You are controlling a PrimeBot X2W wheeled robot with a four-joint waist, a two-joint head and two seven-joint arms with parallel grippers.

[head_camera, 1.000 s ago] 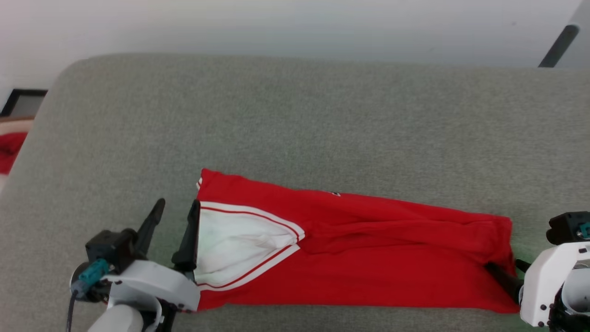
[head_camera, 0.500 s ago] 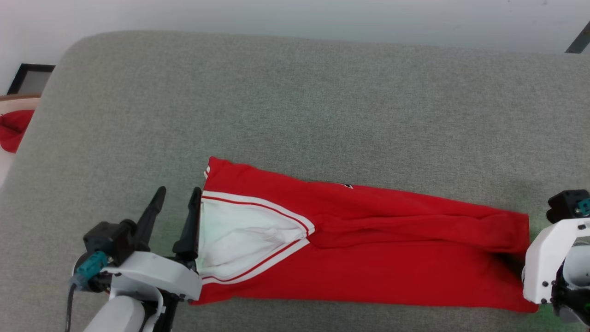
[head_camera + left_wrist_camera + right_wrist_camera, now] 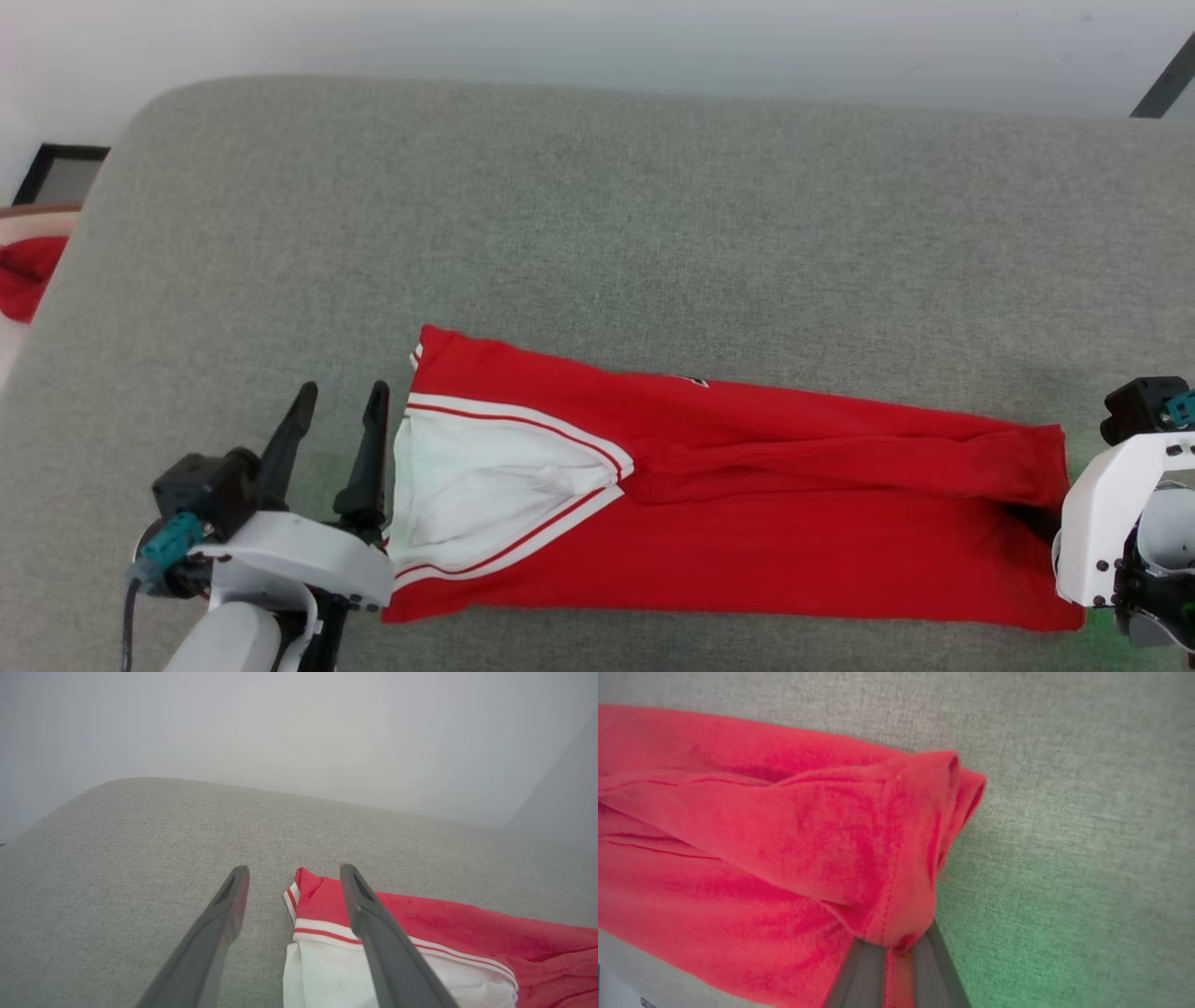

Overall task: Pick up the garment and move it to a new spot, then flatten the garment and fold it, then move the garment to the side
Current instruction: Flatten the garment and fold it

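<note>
1. The garment lies as a long, narrow folded band across the near part of the grey pad, running from left to right in the head view.
2. Its left end shows a white sleeve edged with white-and-red striped trim. The rest of the band is red, with lengthwise creases.
3. A small dark mark shows at the far edge of the band. It is too small to read.
4. The left gripper is spread wide and holds nothing. It hovers above the pad just beside the sleeve end.
5. In the left wrist view, the left gripper has one finger over bare pad, and the other crosses the garment. Contact cannot be judged.
6. The right gripper is clamped on the garment at its right end. The red hem bunches up between the two fingers.
7. In the head view, the right arm's white wrist stands at that end, with the fingers hidden under the cloth.
8. A red cloth lies off the pad at the left edge.
</note>
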